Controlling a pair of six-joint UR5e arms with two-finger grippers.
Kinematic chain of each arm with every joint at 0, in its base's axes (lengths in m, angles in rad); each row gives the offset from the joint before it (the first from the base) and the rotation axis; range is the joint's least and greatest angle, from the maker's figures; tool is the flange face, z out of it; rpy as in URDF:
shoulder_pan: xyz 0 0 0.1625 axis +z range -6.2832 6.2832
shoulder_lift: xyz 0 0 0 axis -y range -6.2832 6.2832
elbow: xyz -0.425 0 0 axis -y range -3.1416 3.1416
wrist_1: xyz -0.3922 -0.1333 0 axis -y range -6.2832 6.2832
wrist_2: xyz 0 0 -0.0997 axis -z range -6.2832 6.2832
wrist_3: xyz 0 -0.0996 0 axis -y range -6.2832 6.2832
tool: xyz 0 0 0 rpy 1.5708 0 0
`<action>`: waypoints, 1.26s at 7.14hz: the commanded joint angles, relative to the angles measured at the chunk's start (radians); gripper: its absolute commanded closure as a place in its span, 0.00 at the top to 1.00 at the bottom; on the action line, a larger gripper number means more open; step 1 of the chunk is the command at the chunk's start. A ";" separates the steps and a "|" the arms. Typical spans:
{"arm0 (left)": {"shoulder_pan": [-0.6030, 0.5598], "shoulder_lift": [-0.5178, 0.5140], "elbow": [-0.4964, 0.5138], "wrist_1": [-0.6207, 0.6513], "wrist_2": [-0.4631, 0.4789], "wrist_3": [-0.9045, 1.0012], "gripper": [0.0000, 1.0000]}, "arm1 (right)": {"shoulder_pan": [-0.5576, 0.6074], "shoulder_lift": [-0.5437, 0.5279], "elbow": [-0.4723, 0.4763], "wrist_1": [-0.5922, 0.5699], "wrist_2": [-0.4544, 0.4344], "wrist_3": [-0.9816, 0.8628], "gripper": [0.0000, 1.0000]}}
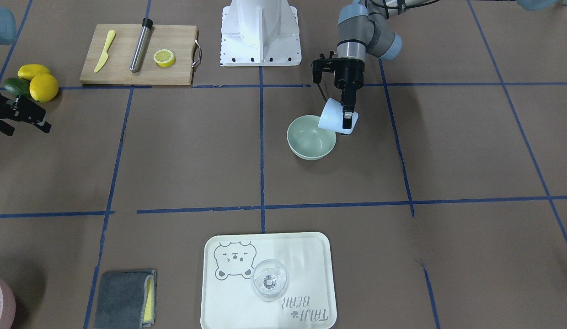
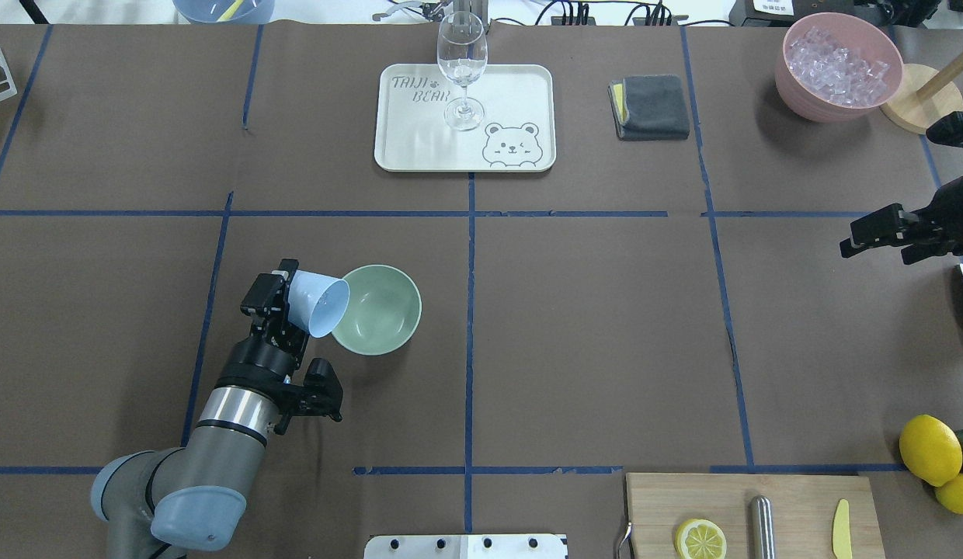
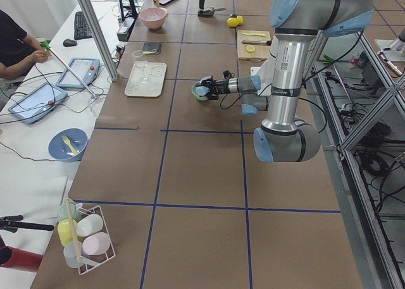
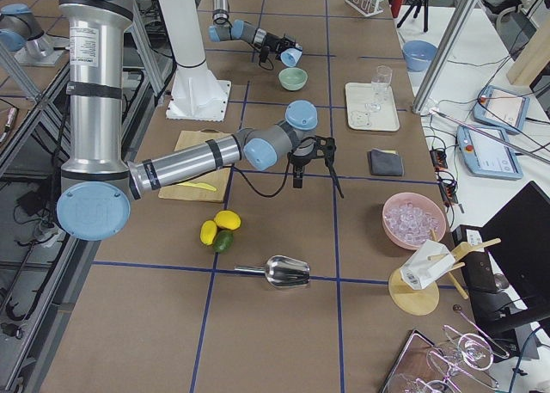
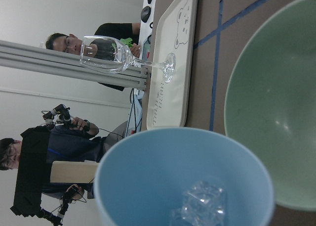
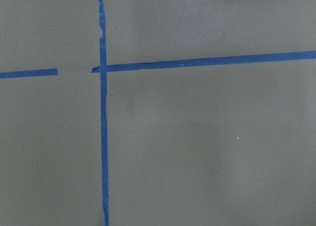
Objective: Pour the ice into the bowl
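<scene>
- My left gripper is clamped around a pale blue cup, tipped on its side with its mouth over the near rim of the green bowl.
- In the left wrist view, the ice sits inside the cup, near its lip.
- My right gripper hangs with fingers spread, holding nothing, well apart from the bowl.
</scene>
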 commanded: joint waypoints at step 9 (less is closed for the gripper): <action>-0.005 -0.036 -0.001 -0.073 0.155 0.340 0.00 | -0.001 0.001 -0.019 -0.002 0.000 0.009 1.00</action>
